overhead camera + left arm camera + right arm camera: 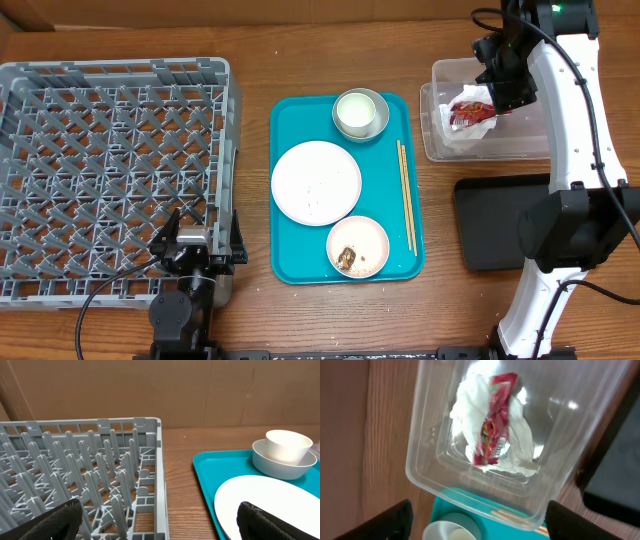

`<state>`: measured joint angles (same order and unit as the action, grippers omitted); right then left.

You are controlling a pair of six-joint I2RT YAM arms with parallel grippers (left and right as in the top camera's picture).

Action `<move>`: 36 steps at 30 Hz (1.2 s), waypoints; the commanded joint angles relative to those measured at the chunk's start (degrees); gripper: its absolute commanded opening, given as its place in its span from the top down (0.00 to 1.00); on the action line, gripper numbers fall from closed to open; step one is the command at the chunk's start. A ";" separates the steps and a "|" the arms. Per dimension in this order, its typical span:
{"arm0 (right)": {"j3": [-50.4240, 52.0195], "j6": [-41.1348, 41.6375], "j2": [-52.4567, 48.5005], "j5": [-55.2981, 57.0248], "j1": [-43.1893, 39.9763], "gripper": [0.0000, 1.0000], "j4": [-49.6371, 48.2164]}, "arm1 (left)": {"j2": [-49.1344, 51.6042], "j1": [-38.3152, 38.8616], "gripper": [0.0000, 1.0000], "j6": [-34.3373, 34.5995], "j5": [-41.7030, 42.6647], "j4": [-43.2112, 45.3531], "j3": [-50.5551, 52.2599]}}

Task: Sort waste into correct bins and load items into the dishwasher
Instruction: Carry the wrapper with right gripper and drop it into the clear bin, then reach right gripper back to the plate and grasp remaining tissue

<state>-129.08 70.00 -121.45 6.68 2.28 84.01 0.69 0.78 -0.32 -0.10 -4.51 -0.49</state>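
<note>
Waste sorting is judged to be partly done; dishwasher loading is not yet begun. The red wrapper (495, 420) and the crumpled tissue (470, 405) are found inside the clear tub (425, 445), with the wrapper lying on top of the tissue. The black tray (490, 225), near the tub on the tabletop (255, 60), is seen with nothing on its visible part; the rest is hidden by the right arm (570, 120). The dish rack (110, 170) at the left holds nothing. All items are located on the teal tray (385, 160): the plate (316, 165) at its centre, marked with faint specks (320, 190) too small to be identified; a bowl (282, 467) with the cup (288, 445) set inside it at the far end; a second bowl (365, 232) at the near end, containing the brown lump (347, 259); and the chopsticks (406, 195) laid along the right edge. The right gripper (482, 522) is positioned above the tub with its fingers spread wide and nothing gripped. The left gripper (160, 525) is positioned at the rack's near right corner, spread wide and empty. The lump is to be binned and five items racked
</note>
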 commanded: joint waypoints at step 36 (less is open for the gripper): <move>36.92 -26.69 0.46 -13.99 38.95 0.54 -31.34 | -0.37 0.33 0.00 0.52 -0.33 0.09 0.22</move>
<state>-92.53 40.36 -121.58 -8.38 40.97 53.95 0.69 0.78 -0.32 -0.10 -4.51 -0.49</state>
